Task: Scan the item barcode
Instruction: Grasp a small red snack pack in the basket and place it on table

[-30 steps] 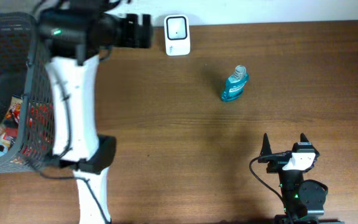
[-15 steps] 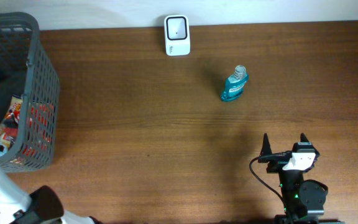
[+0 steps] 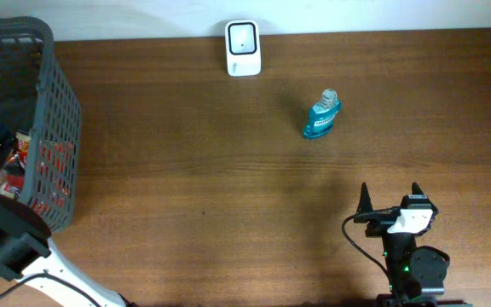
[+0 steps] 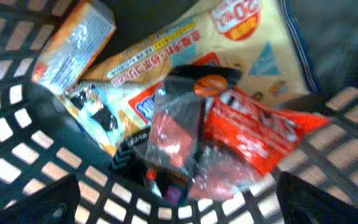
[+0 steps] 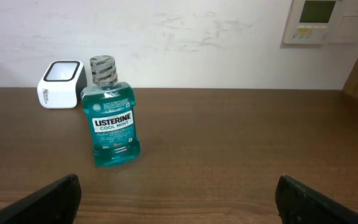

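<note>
- I am holding my left gripper above the basket at the table's 9 o'clock. Its jaws are standing wide apart and gripping nothing.
- I am resting my right gripper at the table's 5 o'clock, jaws likewise wide and empty.
- The bottle is standing upright on the table, at 4 o'clock from the scanner and well apart from it.
- Packets are lying heaped in the basket. A red packet is sitting between my left fingers, in front of a yellow packet.
- I am judging the next item to be one of these packets; I cannot tell which.
- Risk: the packets are overlapping, so my jaws could be closing on two at once or sliding off the slick wrap.
- Risk: my fingers are hanging close to the basket mesh, so they could be snagging it and dragging the basket.
- Risk: no barcode is showing on any packet, so a lifted item could be facing the scanner wrongly.
- Change: a second ago my left arm was reaching across to the scanner's 9 o'clock; now it is sitting at the table's 8 o'clock beside the basket.
- Change: the bottle, scanner and right gripper are staying where they were.
</note>
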Controlling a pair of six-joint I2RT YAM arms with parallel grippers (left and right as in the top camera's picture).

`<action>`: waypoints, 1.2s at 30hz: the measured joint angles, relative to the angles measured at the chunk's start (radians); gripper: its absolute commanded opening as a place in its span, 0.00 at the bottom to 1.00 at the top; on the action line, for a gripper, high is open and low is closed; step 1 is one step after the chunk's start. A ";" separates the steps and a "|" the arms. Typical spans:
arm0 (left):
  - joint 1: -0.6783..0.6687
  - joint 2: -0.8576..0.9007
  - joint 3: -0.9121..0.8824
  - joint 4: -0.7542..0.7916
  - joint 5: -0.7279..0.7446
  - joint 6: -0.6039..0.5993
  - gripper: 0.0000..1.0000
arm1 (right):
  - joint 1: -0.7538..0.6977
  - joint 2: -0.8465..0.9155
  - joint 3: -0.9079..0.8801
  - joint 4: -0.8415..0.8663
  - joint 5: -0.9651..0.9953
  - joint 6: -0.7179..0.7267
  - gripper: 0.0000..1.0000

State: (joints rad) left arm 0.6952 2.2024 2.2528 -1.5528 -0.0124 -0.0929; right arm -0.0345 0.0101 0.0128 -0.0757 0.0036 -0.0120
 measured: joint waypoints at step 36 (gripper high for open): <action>-0.880 -0.150 0.436 0.066 0.362 -0.133 0.00 | 0.000 0.000 0.000 0.000 0.000 0.000 0.98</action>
State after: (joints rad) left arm -0.1844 2.0529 2.6884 -1.4868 0.3496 -0.2256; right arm -0.0345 0.0101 0.0128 -0.0761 0.0036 -0.0120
